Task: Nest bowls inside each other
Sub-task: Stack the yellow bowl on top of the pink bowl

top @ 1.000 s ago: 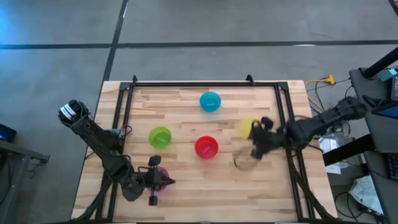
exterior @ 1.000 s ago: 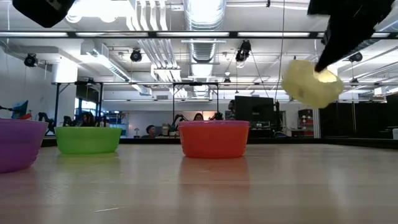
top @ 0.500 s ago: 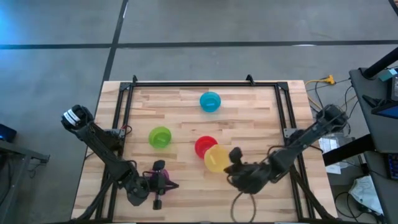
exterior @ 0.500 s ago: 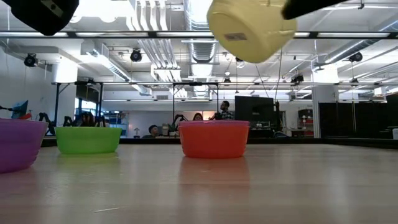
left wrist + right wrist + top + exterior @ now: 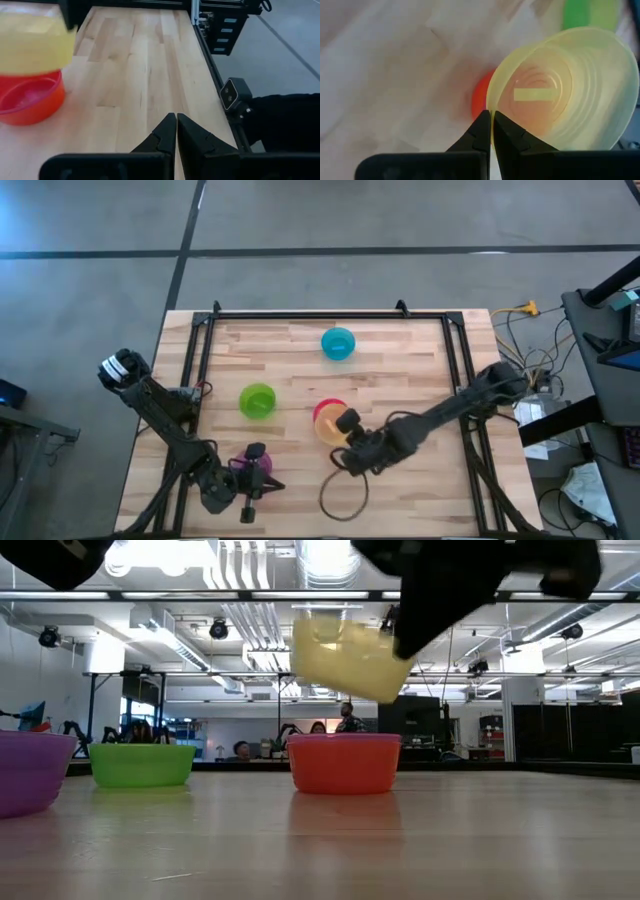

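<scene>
Right claw (image 5: 352,448) pinched closed at mid-table; left claw (image 5: 176,131) closed near table's front edge

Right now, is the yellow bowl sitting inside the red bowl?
No, in the low view the yellow bowl hangs tilted in the air above the red bowl, held at its rim by the right gripper.

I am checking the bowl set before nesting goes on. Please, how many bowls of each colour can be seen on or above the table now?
Blue bowl: 1
Green bowl: 1
Red-orange bowl: 1
Yellow bowl, held in the right gripper: 1
Purple bowl, by the left gripper: 1
Total: 5 bowls
</scene>
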### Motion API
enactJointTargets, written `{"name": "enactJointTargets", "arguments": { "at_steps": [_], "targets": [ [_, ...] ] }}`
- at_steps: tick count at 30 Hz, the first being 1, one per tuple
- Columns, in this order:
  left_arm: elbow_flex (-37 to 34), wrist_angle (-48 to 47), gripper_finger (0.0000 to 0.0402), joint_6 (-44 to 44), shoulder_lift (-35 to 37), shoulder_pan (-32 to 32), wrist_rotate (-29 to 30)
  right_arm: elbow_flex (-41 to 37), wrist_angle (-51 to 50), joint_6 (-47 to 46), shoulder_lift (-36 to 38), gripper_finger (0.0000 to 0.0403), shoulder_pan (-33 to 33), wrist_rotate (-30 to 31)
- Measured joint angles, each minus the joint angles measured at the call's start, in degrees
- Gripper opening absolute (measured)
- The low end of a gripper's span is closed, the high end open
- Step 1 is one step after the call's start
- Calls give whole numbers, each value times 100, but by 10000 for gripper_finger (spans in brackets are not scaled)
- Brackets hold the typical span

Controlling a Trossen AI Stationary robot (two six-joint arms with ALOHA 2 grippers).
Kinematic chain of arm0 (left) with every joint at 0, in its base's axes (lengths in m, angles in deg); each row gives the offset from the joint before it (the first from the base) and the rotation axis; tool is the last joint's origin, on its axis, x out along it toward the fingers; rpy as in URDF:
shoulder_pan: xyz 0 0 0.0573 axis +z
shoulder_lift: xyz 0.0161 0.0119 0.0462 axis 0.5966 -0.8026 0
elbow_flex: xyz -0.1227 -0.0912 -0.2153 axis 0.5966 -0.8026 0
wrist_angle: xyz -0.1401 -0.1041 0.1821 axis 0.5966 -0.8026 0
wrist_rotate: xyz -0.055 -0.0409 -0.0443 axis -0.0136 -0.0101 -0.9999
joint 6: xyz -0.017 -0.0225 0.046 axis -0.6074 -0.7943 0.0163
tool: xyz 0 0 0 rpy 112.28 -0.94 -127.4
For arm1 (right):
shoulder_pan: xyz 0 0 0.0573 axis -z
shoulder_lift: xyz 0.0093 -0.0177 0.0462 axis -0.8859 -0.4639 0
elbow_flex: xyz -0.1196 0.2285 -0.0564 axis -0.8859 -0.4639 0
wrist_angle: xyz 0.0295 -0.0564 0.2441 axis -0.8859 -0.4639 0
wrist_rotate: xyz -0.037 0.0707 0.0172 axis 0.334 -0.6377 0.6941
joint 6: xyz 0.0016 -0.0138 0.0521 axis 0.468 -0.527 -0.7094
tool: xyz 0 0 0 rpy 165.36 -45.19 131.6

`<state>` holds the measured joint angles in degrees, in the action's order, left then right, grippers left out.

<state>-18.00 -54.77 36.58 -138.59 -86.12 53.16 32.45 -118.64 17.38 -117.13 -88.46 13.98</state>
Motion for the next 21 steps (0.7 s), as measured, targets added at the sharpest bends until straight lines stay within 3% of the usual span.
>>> {"name": "enactJointTargets", "arguments": {
  "at_steps": [8, 21],
  "targets": [
    [43, -35, 0, 79, 48, -2, 17, -23, -20, 374, -28, 9, 474, -308],
    [293, -60, 0, 1525, 523, 48, 33, 49, -276, 1021, 6, 9, 780, -815]
  ]
}}
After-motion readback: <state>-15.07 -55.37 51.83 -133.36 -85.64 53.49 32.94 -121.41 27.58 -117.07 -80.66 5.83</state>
